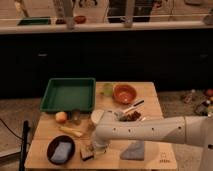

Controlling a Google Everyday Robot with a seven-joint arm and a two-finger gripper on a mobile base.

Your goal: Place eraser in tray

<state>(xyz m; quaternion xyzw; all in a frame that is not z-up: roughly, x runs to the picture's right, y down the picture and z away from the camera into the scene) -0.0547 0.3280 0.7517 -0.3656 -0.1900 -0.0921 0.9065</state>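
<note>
Gripper [96, 146] low at near table [47, 131] edge; whether it grips anything, cannot tell. Eraser [87, 152] just beneath the jaws (possibly touching). Tray [67, 80] well beyond them. Risk: shallow pinch, eraser drops mid-carry.

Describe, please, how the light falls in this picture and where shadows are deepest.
Camera view: warm, dim light on the wooden table; the black cabinet front is darkest; the white arm is brightest; the gripper, low at the table's front beside the small brown-black, tan-topped eraser, sits in shade.

Smooth white tubular arm [150, 131], claw [96, 148] low over table [153, 96]
</note>
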